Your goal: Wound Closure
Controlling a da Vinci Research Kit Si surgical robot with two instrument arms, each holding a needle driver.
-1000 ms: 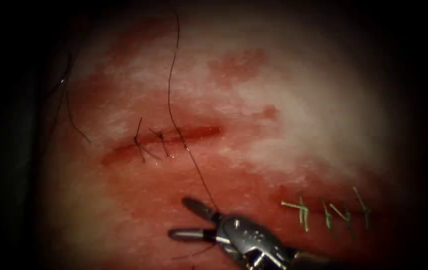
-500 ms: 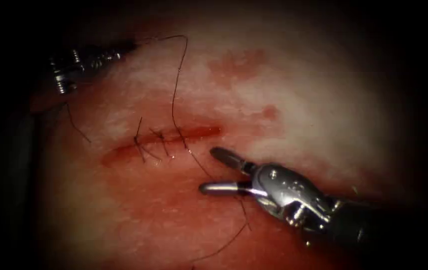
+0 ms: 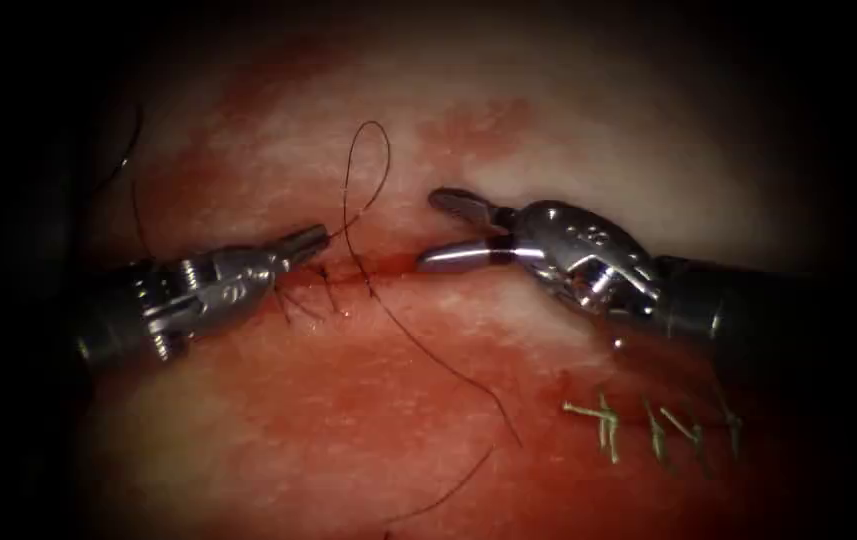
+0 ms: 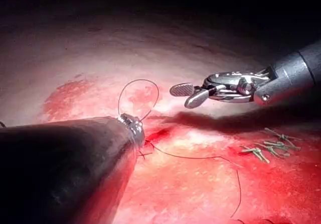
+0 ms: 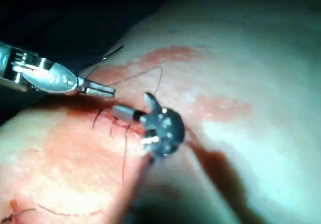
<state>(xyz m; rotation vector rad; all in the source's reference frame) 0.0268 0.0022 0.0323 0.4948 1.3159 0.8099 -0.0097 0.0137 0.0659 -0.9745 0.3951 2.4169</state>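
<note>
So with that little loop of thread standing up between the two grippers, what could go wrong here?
The left gripper is shut on the thread close to the cut; a hard tug might tear the tissue at the stitches. The right gripper is open and holds nothing, so it might snag the loop. The loose thread trailing below could also tangle.

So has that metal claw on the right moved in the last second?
Yes. The right tool has climbed from below the cut to its right end, jaws open and empty.
</note>
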